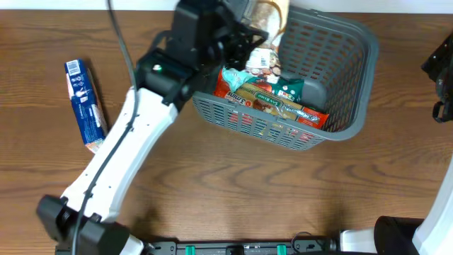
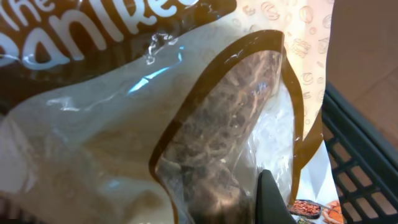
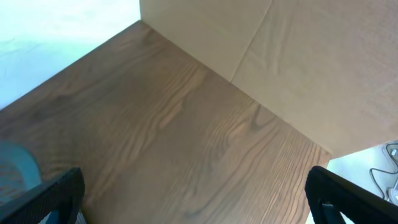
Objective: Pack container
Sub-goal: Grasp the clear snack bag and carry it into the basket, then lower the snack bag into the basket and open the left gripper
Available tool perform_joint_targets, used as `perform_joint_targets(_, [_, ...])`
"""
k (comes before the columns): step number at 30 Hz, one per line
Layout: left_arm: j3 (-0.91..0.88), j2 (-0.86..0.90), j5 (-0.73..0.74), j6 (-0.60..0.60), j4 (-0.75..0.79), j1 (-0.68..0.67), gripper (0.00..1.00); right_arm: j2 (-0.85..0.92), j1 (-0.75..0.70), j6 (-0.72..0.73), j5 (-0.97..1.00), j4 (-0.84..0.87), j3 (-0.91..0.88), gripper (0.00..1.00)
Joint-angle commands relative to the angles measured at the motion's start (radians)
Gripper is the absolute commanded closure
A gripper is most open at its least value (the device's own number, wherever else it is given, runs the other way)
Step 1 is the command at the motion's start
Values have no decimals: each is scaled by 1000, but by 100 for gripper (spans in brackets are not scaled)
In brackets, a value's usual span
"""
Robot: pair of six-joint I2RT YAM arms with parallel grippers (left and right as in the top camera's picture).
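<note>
The container (image 1: 345,67), a dark grey lattice basket, stands at the back middle of the table with several food packets (image 1: 272,95) lying in its near half. My left gripper (image 1: 249,44) hovers over the container's left rim, shut on a clear and brown plastic bag of baked goods (image 1: 271,15). That bag (image 2: 186,124) fills the left wrist view; one black finger (image 2: 272,202) presses against it and the container's wall (image 2: 357,158) shows at the right. My right gripper (image 3: 193,202) is open over bare wood, far right of the container.
A blue and white box (image 1: 85,106) lies on the table at the left, well away from the container. The right arm (image 1: 442,67) hangs at the table's right edge. A cardboard sheet (image 3: 280,62) stands beyond the wood in the right wrist view.
</note>
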Motion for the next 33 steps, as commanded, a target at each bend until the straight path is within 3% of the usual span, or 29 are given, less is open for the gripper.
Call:
perform_joint_targets(1, [18, 36, 18, 21, 1, -30, 94, 2, -7, 19, 17, -2, 0, 1])
perform_joint_targets(9, [17, 120, 8, 48, -57, -93, 94, 2, -7, 19, 17, -2, 0, 1])
perform_joint_targets(21, [16, 140, -82, 62, -152, -82, 94, 2, -7, 19, 16, -2, 0, 1])
perform_joint_targets(23, [13, 140, -107, 62, -163, -82, 83, 2, -6, 19, 16, -1, 0, 1])
perform_joint_targets(24, [13, 140, -125, 62, -167, -80, 71, 2, -6, 19, 16, -2, 0, 1])
perform_joint_targets(26, [13, 140, -157, 62, -173, -79, 36, 2, -7, 19, 16, -1, 0, 1])
perform_joint_targets(28, [13, 140, -164, 62, -177, -75, 20, 2, -7, 19, 16, -1, 0, 1])
perform_joint_targets(29, [13, 140, -164, 61, -179, -69, 6, 2, -7, 19, 16, -1, 0, 1])
perform_joint_targets(33, [14, 137, -163, 57, -178, -56, 1, 2, -6, 19, 16, -1, 0, 1])
